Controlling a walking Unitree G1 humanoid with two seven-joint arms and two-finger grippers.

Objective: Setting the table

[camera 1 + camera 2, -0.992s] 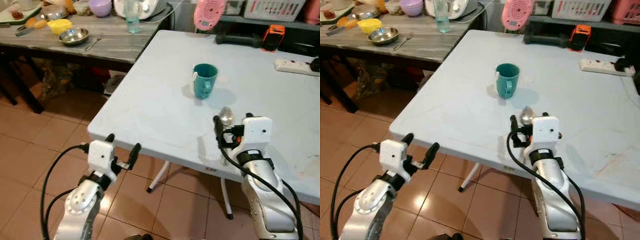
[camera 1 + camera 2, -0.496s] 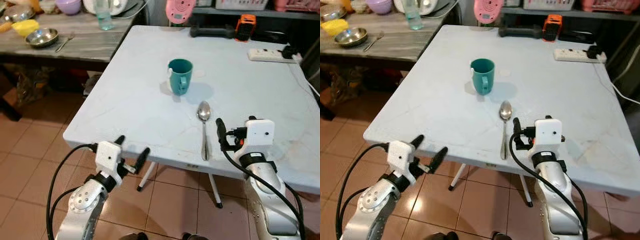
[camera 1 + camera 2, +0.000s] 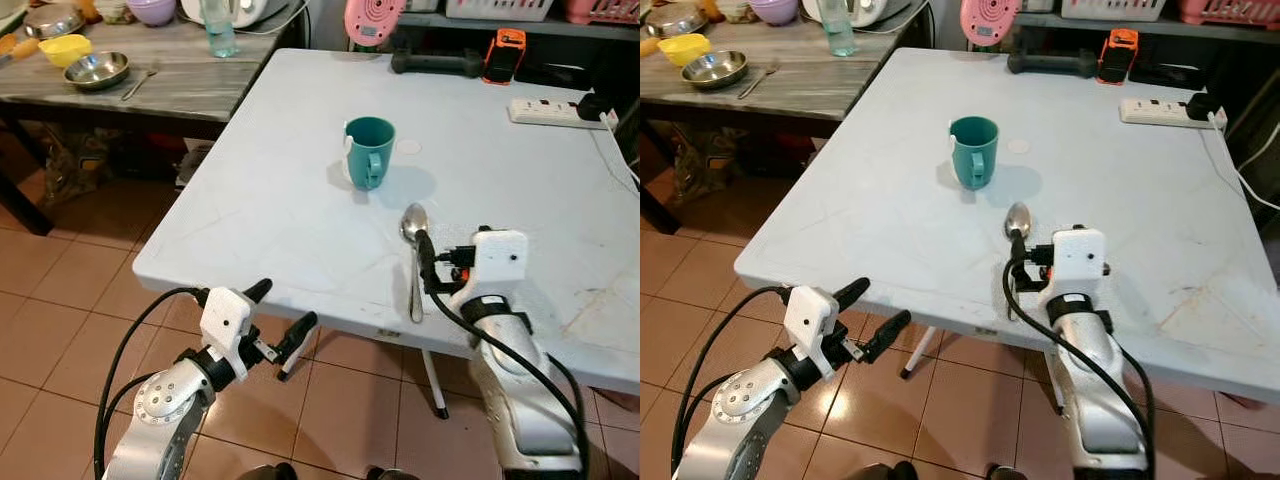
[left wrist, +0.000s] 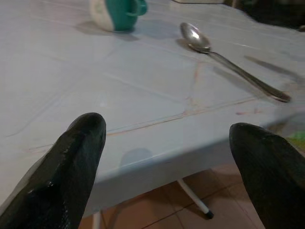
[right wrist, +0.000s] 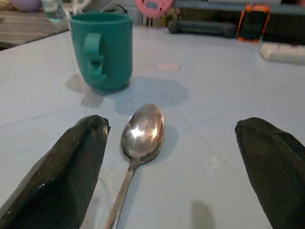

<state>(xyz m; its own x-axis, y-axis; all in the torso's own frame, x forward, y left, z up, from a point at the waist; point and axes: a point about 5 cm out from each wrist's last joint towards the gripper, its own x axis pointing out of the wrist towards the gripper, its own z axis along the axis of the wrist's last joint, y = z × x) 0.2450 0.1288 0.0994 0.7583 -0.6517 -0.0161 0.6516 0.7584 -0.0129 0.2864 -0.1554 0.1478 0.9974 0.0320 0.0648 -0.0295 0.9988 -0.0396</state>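
A pale white worktop (image 3: 300,200) is seen ahead, and on it a teal mug (image 3: 369,152) stands upright near the middle, its handle turned toward the robot. A metal spoon (image 3: 414,258) is laid flat at the mug's 5 o'clock, near it but not touching, bowl toward the mug and handle running back to the worktop's near edge.

The right gripper (image 5: 174,167) is held low over that near edge, fingers (image 5: 66,176) spread wide and released, nothing grasped. In the right wrist view the spoon's bowl is framed between the two fingers, with the mug straight beyond it. From the head views the gripper body sits just at the spoon's 3 o'clock side, one black finger alongside the handle; whether it touches the spoon cannot be told.

The left gripper (image 3: 285,315) is held off the worktop's near-left edge, over the tiled floor (image 3: 70,330), fingers (image 4: 71,162) parted and empty. Through the left wrist view the worktop's edge is seen, with spoon and mug beyond.

At the far side of the worktop, around 1 o'clock from the mug, a white power strip (image 3: 555,111) and an orange and black device (image 3: 503,55) are seen. At 10 o'clock a grey wooden table (image 3: 190,85) carries a steel bowl (image 3: 95,70) and a yellow bowl (image 3: 63,49).
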